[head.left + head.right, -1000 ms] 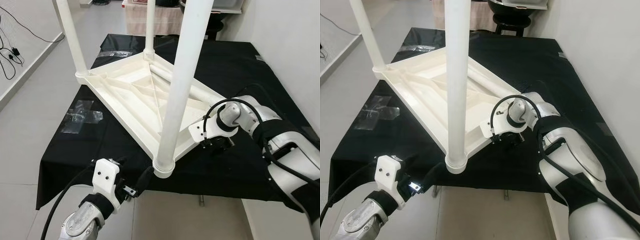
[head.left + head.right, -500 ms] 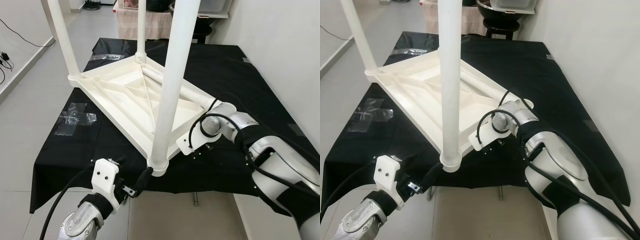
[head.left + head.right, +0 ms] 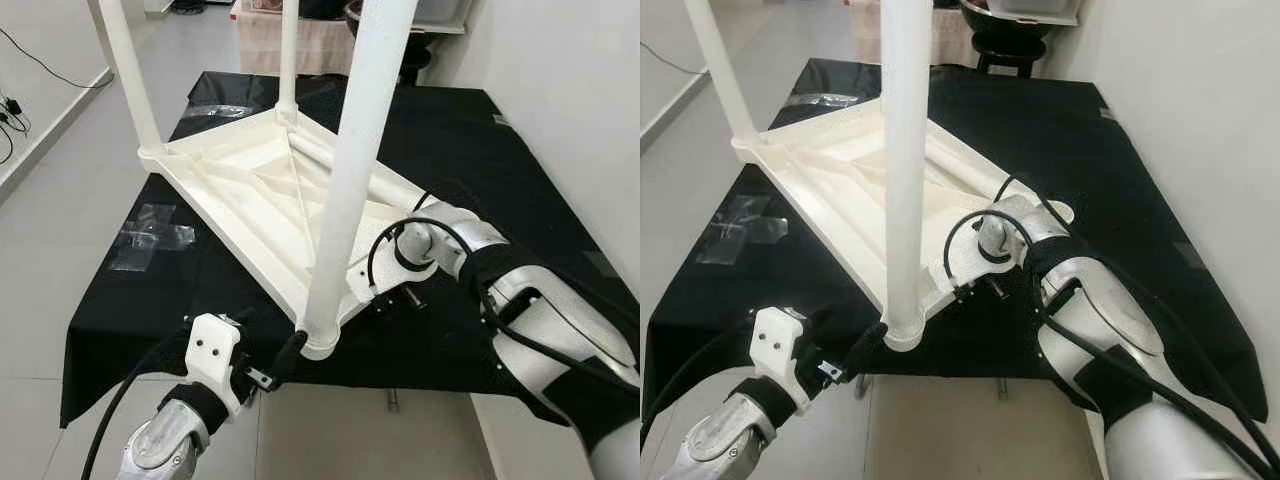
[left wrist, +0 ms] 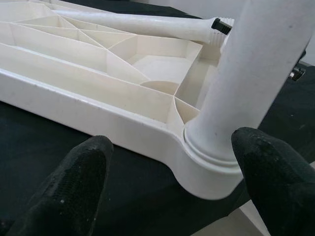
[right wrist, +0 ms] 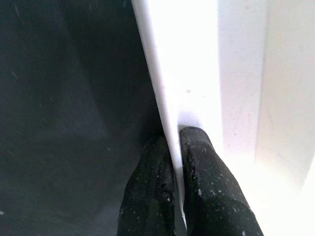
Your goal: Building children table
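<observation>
while my right claw (image 5: 176, 162) pinches the top's (image 3: 255, 200) rim, left claw (image 4: 172, 182), fingers apart, should steady the leg (image 3: 350, 170).

A white plastic tabletop (image 3: 262, 190) lies upside down, ribbed underside up, with three legs (image 3: 352, 170) standing upright in its corners; a fourth leg (image 4: 142, 25) lies loose across it.

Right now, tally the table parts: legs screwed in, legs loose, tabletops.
Upright legs in the tabletop's corner sockets: 3 (near, left, far)
Loose leg lying in the tabletop: 1
White tabletop, underside up: 1
Total: 5
</observation>
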You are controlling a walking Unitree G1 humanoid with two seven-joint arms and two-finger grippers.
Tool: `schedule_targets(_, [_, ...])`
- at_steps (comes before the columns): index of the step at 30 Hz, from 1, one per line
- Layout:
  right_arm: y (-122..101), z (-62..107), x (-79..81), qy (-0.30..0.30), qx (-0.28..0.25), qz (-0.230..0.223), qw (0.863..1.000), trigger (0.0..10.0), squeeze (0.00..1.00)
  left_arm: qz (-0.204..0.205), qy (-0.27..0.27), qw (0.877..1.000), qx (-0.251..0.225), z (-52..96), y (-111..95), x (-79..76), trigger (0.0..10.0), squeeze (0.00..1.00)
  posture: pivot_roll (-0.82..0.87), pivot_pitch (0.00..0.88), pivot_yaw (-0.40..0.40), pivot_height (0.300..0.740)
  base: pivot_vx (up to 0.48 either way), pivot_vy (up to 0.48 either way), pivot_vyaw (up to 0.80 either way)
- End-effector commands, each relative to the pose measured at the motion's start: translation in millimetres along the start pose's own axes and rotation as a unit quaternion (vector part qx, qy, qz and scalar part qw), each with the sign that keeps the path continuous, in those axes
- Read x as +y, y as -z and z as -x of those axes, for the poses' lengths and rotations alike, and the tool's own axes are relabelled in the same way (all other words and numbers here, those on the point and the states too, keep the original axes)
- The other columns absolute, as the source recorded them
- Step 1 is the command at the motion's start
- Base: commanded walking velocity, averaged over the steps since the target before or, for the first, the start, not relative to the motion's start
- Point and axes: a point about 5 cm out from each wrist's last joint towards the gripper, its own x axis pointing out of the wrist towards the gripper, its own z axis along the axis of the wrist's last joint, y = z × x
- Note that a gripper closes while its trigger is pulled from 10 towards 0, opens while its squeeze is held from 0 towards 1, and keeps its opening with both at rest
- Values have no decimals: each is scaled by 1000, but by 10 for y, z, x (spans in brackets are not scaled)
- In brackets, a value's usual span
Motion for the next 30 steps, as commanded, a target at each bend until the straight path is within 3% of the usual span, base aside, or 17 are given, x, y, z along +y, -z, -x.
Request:
schedule_targets(1, [-103,-53,4,-3,-74,-67,995,0,0,-7,4,1000,7,4,28,-11,10000,0,-13,148,-102,740,0,0,0])
schedule_targets(2, [-103,-53,4,-3,-74,-67,995,0,0,-7,4,1000,7,4,28,-11,10000,0,-13,148,-102,740,0,0,0])
schedule_targets(4, [-136,-19,-25,-16,-108,-116,987,0,0,-9,4,1000,7,0,27,-3,10000,0,-10,146,-101,740,0,0,0])
schedule_targets(14, [-14,70,-44,3,-143,-201,969,0,0,-11,6,1000,9,6,31,-1,10000,0,-12,146,-95,740,0,0,0])
schedule_targets(20, [-25,63,-35,0,-164,-223,961,0,0,-11,7,1000,10,5,36,-4,10000,0,-12,144,-92,740,0,0,0])
schedule_targets(24, [-192,41,-72,-11,-227,-253,941,0,0,-13,9,1000,10,-2,39,-3,10000,0,-10,137,-89,740,0,0,0])
schedule_targets(28, [-282,45,-165,27,-255,-295,920,0,0,-15,10,1000,10,-5,39,-3,10000,0,-5,131,-89,740,0,0,0])
schedule_targets(30, [-282,45,-165,27,-255,-295,920,0,0,-15,10,1000,10,-5,39,-3,10000,0,-5,131,-89,740,0,0,0])
